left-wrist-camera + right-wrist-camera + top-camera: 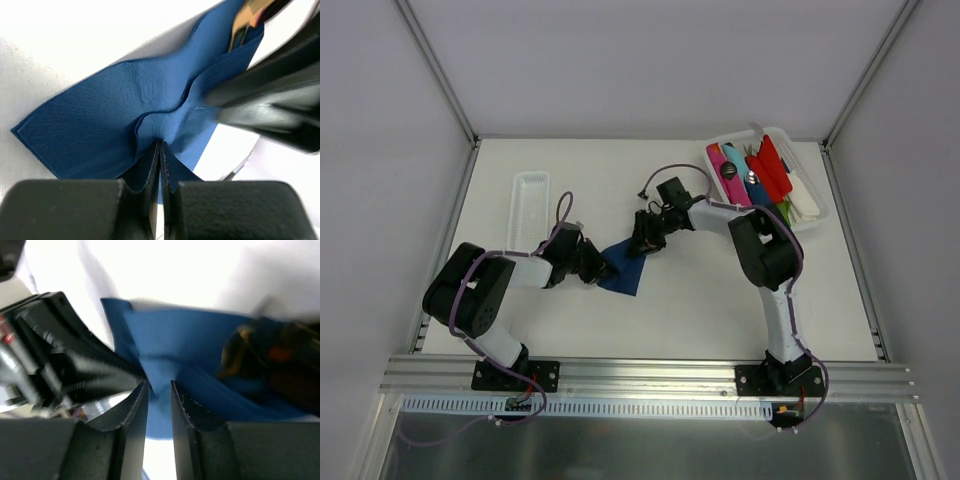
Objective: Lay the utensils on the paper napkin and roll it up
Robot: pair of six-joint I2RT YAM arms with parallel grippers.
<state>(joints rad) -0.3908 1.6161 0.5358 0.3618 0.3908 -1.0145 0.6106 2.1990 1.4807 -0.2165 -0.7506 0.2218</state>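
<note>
Paper napkin (623, 268) mid-worktop, folded over copper utensils (243, 22); left gripper (160, 146) pinches its folds, right gripper (159, 386) is opening at them.

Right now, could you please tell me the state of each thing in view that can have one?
Dark navy-blue paper napkin: folded over, creased, pinched by the left gripper.
Shiny copper metallic utensils: partly tucked in the napkin's fold.
Left gripper: shut on the napkin.
Right gripper: slightly open at the napkin.
Narrow white rectangular tray: lying flat, open side up.
Clear plastic bin: holds coloured plastic items.
</note>
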